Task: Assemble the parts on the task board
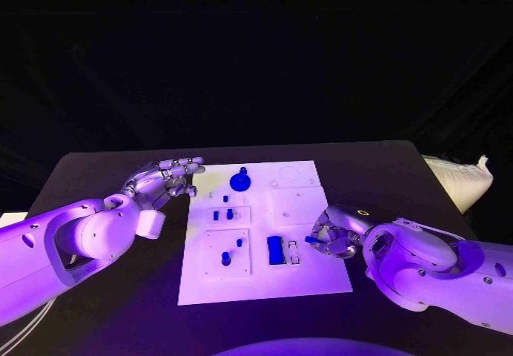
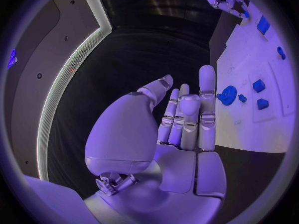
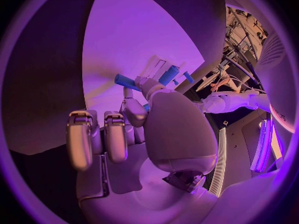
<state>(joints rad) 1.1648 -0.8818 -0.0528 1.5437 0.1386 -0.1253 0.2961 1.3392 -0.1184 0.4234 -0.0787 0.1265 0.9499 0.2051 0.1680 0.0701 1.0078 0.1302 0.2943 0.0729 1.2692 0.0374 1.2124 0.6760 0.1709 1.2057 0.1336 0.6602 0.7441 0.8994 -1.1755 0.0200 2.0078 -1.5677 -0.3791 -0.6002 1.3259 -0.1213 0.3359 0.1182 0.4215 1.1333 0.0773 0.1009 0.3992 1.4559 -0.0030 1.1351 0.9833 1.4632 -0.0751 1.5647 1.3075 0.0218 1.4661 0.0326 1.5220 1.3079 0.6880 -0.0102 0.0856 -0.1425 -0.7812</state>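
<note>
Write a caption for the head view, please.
Right hand holds a small blue part beside the task board; left hand waits.

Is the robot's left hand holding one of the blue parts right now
No, the left hand holds nothing, its fingers raised beside the task board.

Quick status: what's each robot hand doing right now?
Left robot hand: open, fingers apart, holding nothing, beside the task board.
Right robot hand: pinching a small blue part at the board's right edge.
</note>
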